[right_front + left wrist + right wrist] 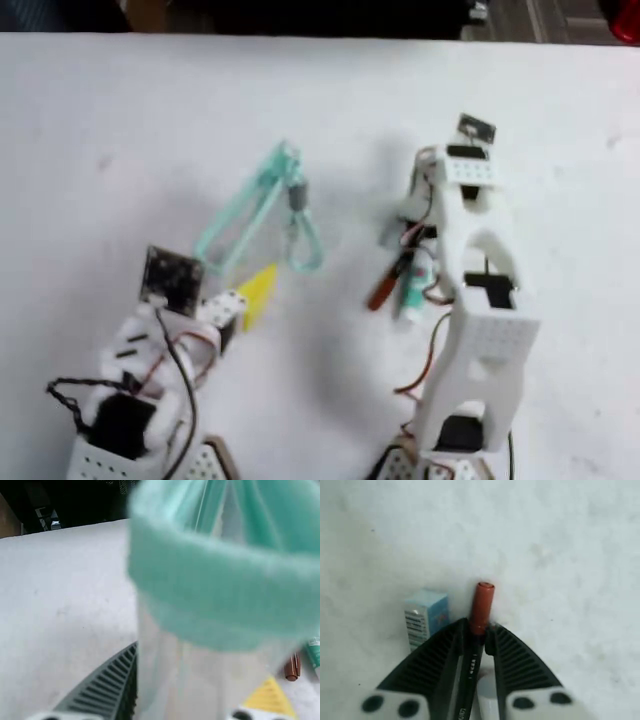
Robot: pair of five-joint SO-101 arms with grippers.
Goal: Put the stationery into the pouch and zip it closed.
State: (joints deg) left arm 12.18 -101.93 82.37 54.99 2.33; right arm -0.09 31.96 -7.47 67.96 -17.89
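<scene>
Teal edging runs round the translucent plastic pouch (248, 212), which sits left of centre on the white desk (120, 120), slanting away from the left arm. A teal strap loop (306, 250) hangs from the pouch's far end. The left gripper (245, 297) is at the pouch's near corner. In the left wrist view the pouch (215, 595) looms right up against the camera, its teal band across the top and clear sheet below. Whether this gripper is clamped on it cannot be told (the pouch covers the spot where that would show).

The right arm stands to the right of the pouch, with bare desk between them. The right gripper (476, 630) is closed tight on the black pen with a red-brown cap (482, 602), gripping the barrel just behind the cap. The cap pokes out in front of it over the desk. Just beside the cap lies a small pale-blue and white block (426, 617), resting on the desk. In the high view the pen (385, 285) lies aslant under the right arm.
</scene>
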